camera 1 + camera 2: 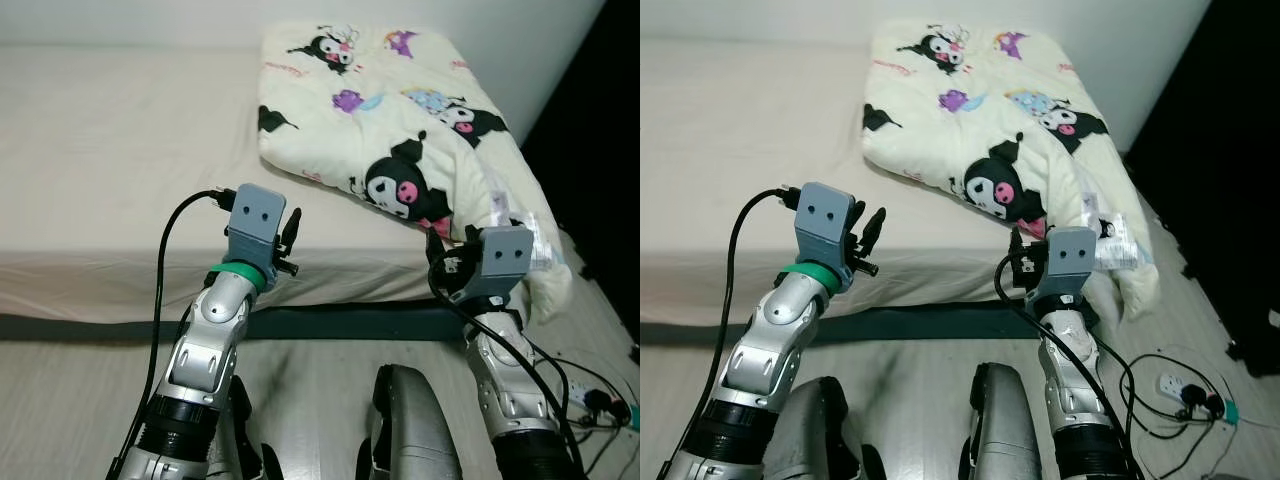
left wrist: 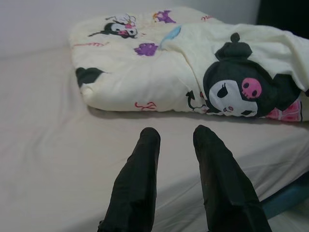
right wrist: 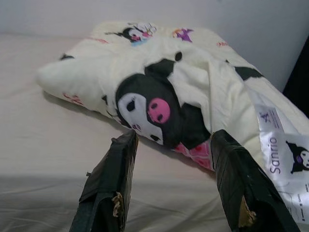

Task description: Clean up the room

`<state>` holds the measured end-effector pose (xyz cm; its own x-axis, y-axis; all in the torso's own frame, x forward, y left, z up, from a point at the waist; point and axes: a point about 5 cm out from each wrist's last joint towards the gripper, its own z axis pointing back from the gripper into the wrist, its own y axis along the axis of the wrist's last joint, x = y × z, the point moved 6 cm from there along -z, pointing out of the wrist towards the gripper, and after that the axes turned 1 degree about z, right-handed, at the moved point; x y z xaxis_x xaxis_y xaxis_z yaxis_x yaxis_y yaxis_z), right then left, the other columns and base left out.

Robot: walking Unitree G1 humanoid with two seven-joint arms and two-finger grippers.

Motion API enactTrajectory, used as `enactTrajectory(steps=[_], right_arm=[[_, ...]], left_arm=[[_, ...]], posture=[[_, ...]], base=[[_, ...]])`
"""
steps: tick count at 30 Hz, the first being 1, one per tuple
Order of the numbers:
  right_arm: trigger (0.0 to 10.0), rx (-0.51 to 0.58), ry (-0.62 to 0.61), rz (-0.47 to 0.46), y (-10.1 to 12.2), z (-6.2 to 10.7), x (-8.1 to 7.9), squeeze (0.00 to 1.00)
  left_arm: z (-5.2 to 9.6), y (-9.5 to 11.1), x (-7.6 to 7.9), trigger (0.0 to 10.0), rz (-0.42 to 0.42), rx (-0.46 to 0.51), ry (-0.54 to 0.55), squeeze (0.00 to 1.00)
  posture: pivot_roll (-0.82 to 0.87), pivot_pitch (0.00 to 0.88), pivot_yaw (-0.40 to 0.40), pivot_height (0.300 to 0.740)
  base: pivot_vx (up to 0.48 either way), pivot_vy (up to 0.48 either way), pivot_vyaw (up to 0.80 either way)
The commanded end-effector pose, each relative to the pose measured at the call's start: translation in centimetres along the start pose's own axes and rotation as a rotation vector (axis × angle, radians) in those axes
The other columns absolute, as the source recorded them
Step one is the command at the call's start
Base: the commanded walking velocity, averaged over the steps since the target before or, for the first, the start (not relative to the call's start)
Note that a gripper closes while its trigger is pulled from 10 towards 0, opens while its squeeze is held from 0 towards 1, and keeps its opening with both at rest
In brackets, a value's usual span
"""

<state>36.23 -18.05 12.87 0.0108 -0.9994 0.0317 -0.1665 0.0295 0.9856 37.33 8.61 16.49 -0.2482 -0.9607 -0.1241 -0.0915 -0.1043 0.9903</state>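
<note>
A cream comforter [image 1: 400, 120] printed with black cartoon characters lies folded on the right part of the bed [image 1: 100, 150]. Its near corner, carrying a white label [image 3: 275, 150], droops over the bed's front right edge. My left gripper [image 2: 177, 135] is raised over the front edge of the mattress, open and empty, a short way from the comforter's fold. My right gripper [image 3: 174, 140] is open too, just in front of the drooping corner and not touching it. In the left eye view the left gripper [image 1: 293, 228] and the right gripper [image 1: 437, 245] stand at about the same height.
The beige sheet to the left of the comforter is bare. A dark bed frame [image 1: 340, 322] runs along the mattress front above a pale wood floor. A power strip with cables [image 1: 600, 400] lies on the floor at the right, beside a dark opening [image 1: 600, 150].
</note>
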Motion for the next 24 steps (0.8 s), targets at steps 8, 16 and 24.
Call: enactTrajectory(steps=[8, 16, 24], right_arm=[[10.0, 0.02, 0.019, 0.049, 0.6, -0.1, 0.8, 0.0], [10.0, 0.074, -0.055, 0.123, 3.3, -2.1, 5.4, 0.0], [10.0, 0.028, -0.129, 0.097, 4.1, -4.0, 10.6, 0.0]], left_arm=[[0.3, -0.3, 0.2, 10.0, -0.009, -0.017, -0.011, 0.0], [0.6, -0.3, -0.3, 10.0, -0.017, -0.028, -0.005, 0.0], [1.2, -0.6, -1.4, 10.0, -0.041, -0.051, 0.006, 0.0]], posture=[[-0.04, 0.036, 0.036, 0.481], [-0.02, 0.07, 0.041, 0.446], [0.0, 0.112, 0.068, 0.421]], base=[[0.0, 0.0, 0.0], [0.0, 0.0, 0.0], [0.0, 0.0, 0.0]])
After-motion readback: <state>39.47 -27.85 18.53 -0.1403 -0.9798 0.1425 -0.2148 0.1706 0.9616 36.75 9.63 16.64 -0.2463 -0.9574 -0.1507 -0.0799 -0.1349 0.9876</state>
